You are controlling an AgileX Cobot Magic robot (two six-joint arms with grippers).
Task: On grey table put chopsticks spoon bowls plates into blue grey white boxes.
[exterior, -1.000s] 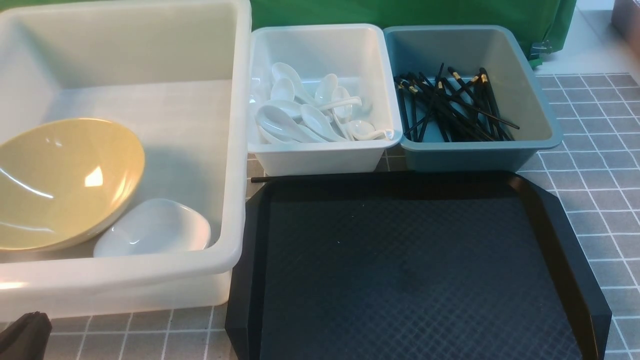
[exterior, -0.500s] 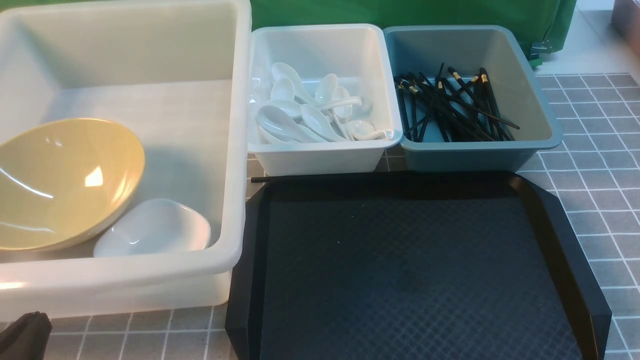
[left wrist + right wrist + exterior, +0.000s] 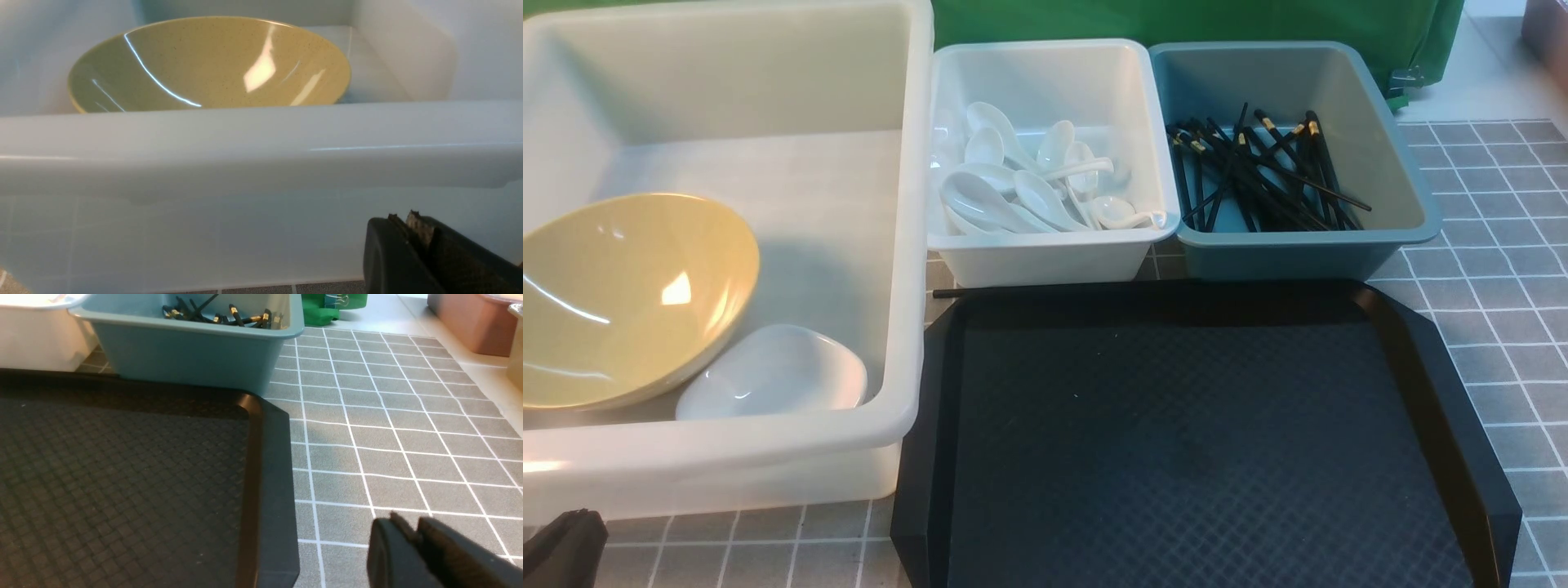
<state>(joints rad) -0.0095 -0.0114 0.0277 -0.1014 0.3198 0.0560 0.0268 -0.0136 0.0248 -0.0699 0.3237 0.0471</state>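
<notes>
On the grey desk (image 3: 1494, 269) the large translucent tub (image 3: 907, 245) holds the yellow-olive bowl (image 3: 629, 298), tilted on its side, with one white plate (image 3: 772, 371) just beside it, touching its rim. The smaller white box (image 3: 1045, 261) holds a heap of white spoons (image 3: 1029, 184), and the blue-grey box (image 3: 1282, 257) next to it holds the black chopsticks (image 3: 1258, 175) (gold bands show near their ends). One more black stick (image 3: 980, 291) lies between the white box and the black tray (image 3: 1421, 359). The left tool (image 3: 408, 222) sits low outside the tub's near wall, jaws pressed together, holding nothing. The right tool (image 3: 410, 528) hangs over bare desk beside the tray's corner, a narrow slit between its jaws, empty.
</notes>
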